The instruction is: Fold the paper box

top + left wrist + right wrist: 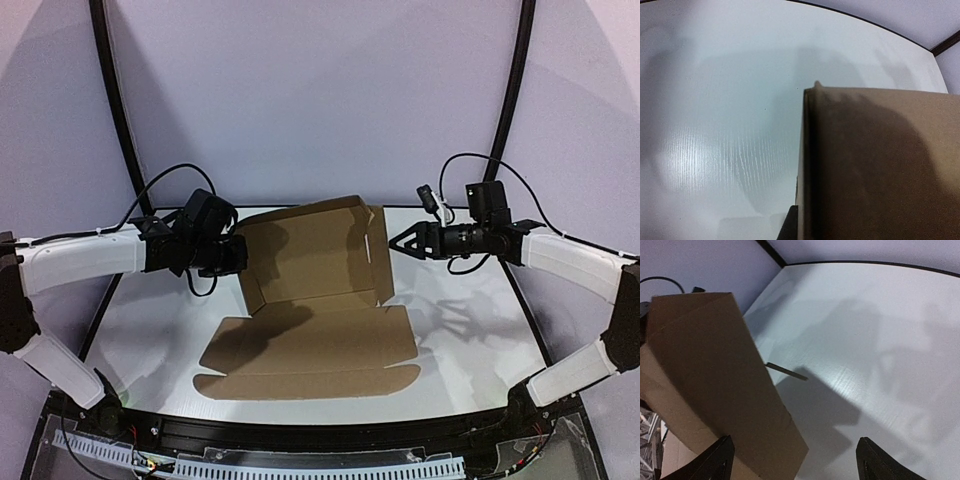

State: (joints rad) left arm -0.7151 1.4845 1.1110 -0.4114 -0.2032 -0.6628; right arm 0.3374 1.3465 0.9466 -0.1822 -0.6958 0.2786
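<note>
On the white tabletop (470, 330) we see the brown cardboard paper box (310, 270) half-raised. The right gripper (397, 243) is spread beside it. We cannot tell whether the left gripper (236, 255) is pinching it.

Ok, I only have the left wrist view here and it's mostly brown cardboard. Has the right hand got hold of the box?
Observer: No. The right hand is open, its fingers spread wide at the raised right edge of the brown die-cut cardboard box, not closed on it.
Operator: Right. And is the whole sheet standing up, or only part of it?
Observer: Only the rear part stands, between the two arms. The wide front flap lies flat on the white table, towards the arm bases.
</note>
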